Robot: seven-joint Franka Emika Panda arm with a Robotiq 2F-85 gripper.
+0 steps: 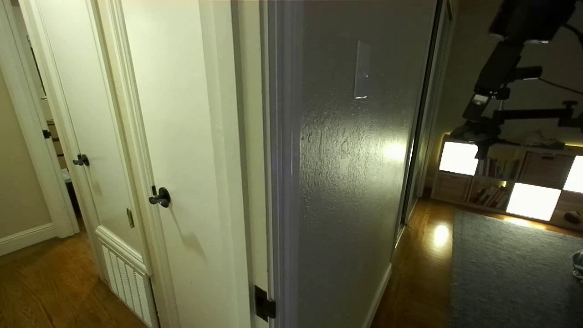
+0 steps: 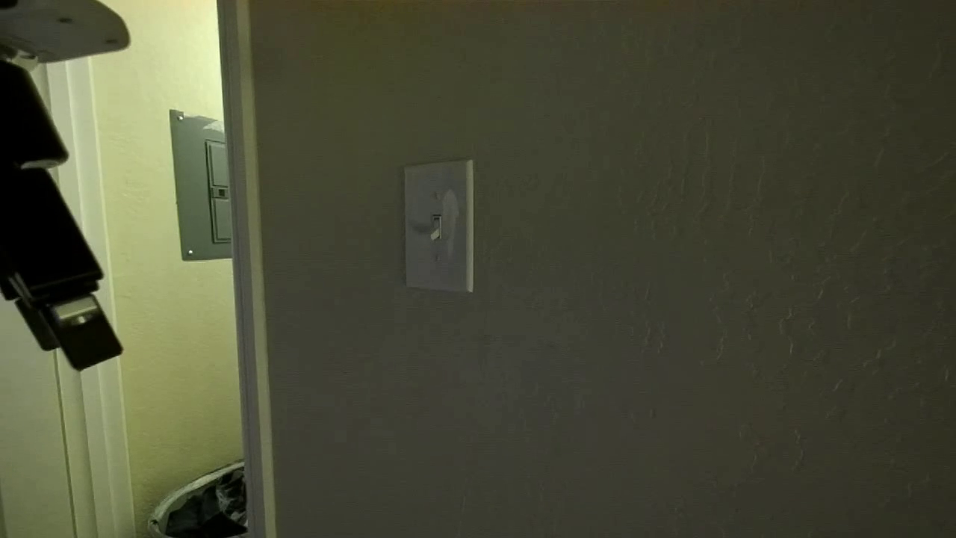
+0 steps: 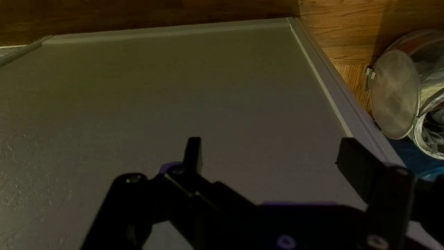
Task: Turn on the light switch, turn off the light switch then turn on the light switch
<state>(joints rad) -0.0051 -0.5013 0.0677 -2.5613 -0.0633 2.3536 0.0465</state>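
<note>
The light switch is a pale upright plate on the textured wall; it shows in both exterior views (image 1: 362, 68) (image 2: 429, 265). In an exterior view its small toggle lever (image 2: 435, 232) slants downward. My gripper is dark and hangs apart from the switch, on the left in an exterior view (image 2: 84, 332) and at the upper right in an exterior view (image 1: 478, 132). In the wrist view my gripper (image 3: 270, 144) is open, its two fingers wide apart with nothing between them, over the wall. The switch is out of the wrist view.
A door frame edge (image 2: 252, 314) borders the switch wall. Beyond it is a grey electrical panel (image 2: 196, 187) and a basket (image 2: 168, 512). White doors with black knobs (image 1: 160, 197) stand around the corner. A lit cube shelf (image 1: 485, 205) and grey rug (image 1: 510, 269) are further back.
</note>
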